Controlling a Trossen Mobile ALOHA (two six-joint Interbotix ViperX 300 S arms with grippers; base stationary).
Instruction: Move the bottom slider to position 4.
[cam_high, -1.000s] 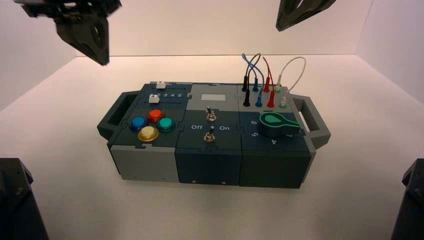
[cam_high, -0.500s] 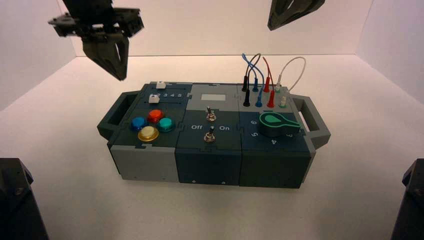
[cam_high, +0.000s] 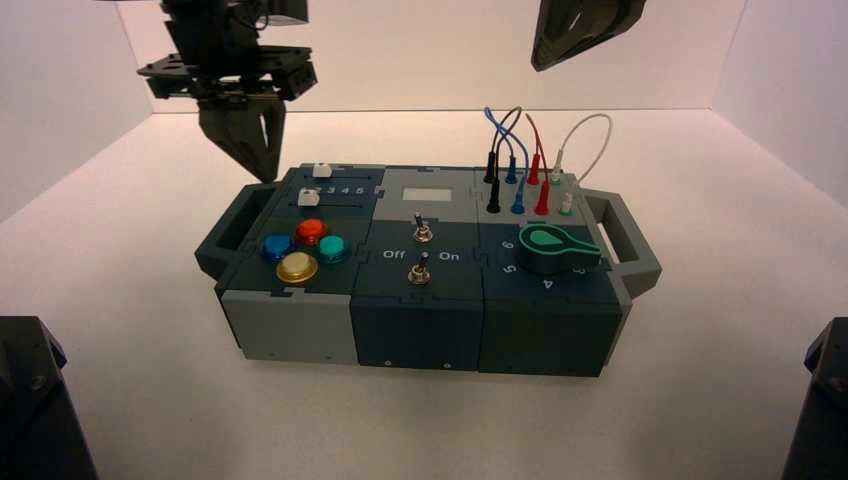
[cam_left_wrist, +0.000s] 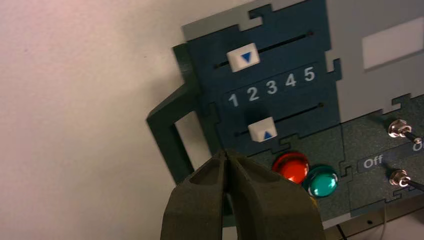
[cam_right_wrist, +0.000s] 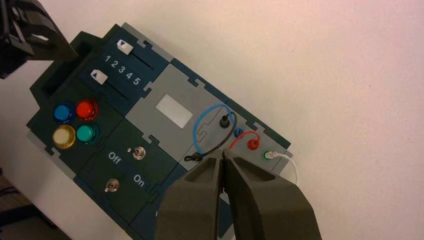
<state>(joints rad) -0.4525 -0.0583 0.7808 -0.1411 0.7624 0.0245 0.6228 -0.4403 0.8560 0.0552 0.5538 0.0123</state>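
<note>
Pale table (cam_high: 424, 425); left claw (cam_left_wrist: 225, 154) near handle (cam_left_wrist: 162, 132), right claw (cam_right_wrist: 223, 154) near wires (cam_right_wrist: 195, 129), both pressed together.

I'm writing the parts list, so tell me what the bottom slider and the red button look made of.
Bottom slider: probably matte white plastic; its surface looks plain, with a soft sheen.
Red button: likely glossy translucent plastic, judging by bright highlights.

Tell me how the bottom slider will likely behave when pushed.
The bottom slider should probably travel only along its straight slot, not roll. Its small boxy knob looks rigid, so side pressure likely won't bend it.
</note>
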